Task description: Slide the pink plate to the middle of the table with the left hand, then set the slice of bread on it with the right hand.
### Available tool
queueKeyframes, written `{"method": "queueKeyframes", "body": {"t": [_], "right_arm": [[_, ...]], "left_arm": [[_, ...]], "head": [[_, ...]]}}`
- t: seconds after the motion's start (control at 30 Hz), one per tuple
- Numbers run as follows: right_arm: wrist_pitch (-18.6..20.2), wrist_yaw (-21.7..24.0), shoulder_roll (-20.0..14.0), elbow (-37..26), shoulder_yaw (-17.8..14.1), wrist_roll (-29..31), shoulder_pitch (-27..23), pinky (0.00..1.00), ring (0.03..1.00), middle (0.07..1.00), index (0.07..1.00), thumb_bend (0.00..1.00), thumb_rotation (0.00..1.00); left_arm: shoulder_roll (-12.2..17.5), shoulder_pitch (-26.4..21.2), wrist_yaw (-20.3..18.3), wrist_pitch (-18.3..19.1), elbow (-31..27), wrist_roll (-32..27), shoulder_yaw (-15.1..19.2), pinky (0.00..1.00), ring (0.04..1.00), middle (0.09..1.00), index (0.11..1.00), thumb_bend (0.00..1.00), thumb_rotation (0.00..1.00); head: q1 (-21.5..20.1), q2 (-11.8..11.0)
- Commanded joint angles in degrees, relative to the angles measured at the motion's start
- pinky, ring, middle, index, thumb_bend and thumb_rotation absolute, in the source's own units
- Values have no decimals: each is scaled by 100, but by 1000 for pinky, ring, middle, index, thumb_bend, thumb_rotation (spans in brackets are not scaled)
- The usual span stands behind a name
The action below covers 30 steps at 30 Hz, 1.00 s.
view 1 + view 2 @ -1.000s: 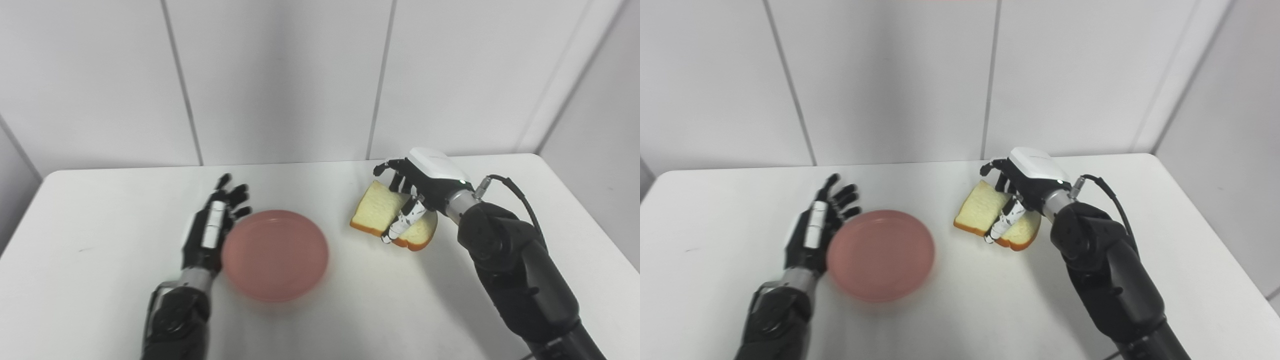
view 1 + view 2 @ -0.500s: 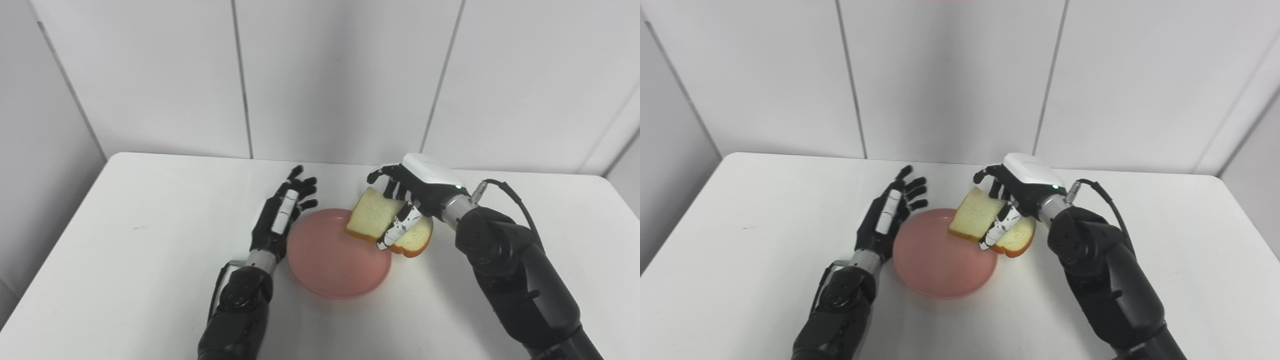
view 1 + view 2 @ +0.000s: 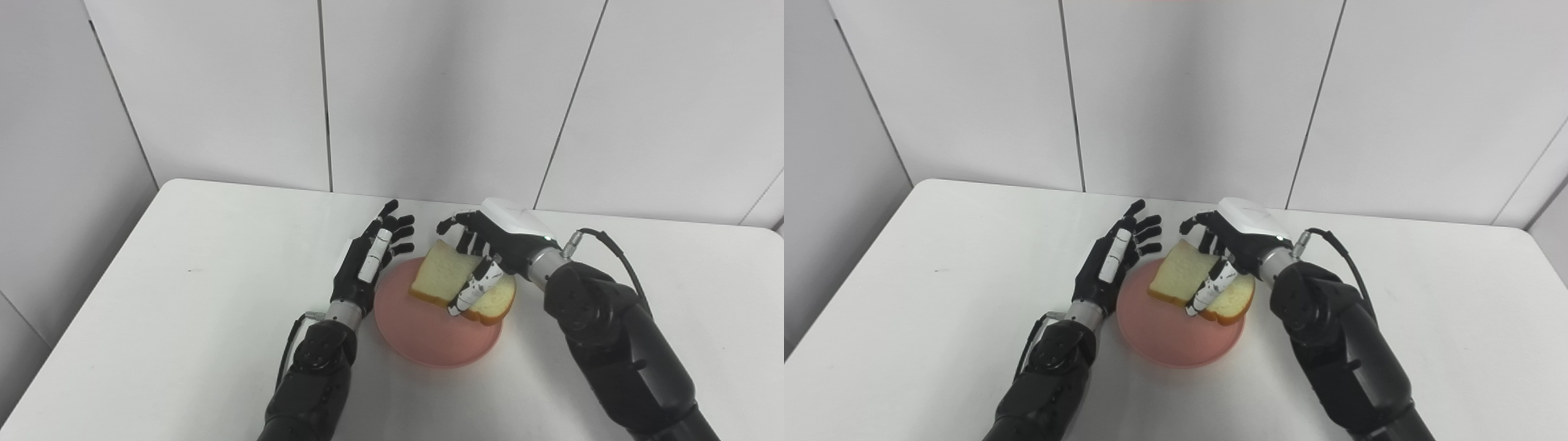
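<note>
- While its fingers and thumb pinch the slice of bread, the right hand holds it over the far half of the pink plate, the slice tilted with its far edge raised.
- Whether the near crust already touches the plate cannot be told from either eye view; the slice's right end juts just past the plate's right rim.
- Resting near the middle of the white table, the pink plate sits between the two arms, its near half bare.
- Held flat and unclenched with fingers spread, the left hand grasps nothing; its edge stands just beside the plate's left rim, and contact there is too close to call.
- Behind the table rises a wall of pale panels, and a black cable loops from the right wrist back along the forearm.
</note>
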Motion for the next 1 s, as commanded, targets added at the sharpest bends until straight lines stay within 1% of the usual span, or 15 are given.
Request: {"method": "queueKeyframes", "body": {"t": [0.0,0.17,0.27,0.37,0.5,0.57,0.73,0.87,0.97], "right_arm": [[-216,-202,12,-102,-14,11,-210,249,332,476,745,571,0],[-279,-383,94,-76,36,80,-101,226,313,475,737,570,0],[-319,-500,161,-41,50,137,-12,234,319,475,735,571,0],[-447,-667,234,-8,24,223,83,237,317,475,727,572,0],[-713,-1051,347,155,-2,308,194,231,312,474,714,572,0],[-784,-1215,408,224,-22,344,233,232,312,474,709,572,0],[-812,-1507,556,365,1,383,301,231,312,474,695,573,0],[-744,-1561,601,489,100,318,343,238,314,473,706,573,0],[-759,-1598,601,578,146,310,363,263,338,476,719,572,0]], "left_arm": [[-101,347,-3,-29,314,-28,5,751,828,820,895,835,818],[-135,336,-28,-19,330,-54,10,751,830,825,896,837,817],[-137,356,-40,-8,303,-50,0,764,833,824,890,840,811],[-131,368,-64,-14,295,-71,11,767,833,825,891,836,812],[-114,393,-26,5,265,-45,11,758,827,819,888,838,819],[-111,409,-28,19,245,-41,11,758,824,814,886,834,819],[-122,431,-78,72,196,-82,19,773,830,800,887,837,818],[-101,445,-114,37,173,-76,18,744,822,811,885,835,826],[-92,475,-131,62,119,-89,27,755,831,819,887,833,828]], "head": [[42,1],[38,-5],[39,5],[28,31],[12,50],[-9,56],[-49,98],[-100,129],[-117,135]]}}
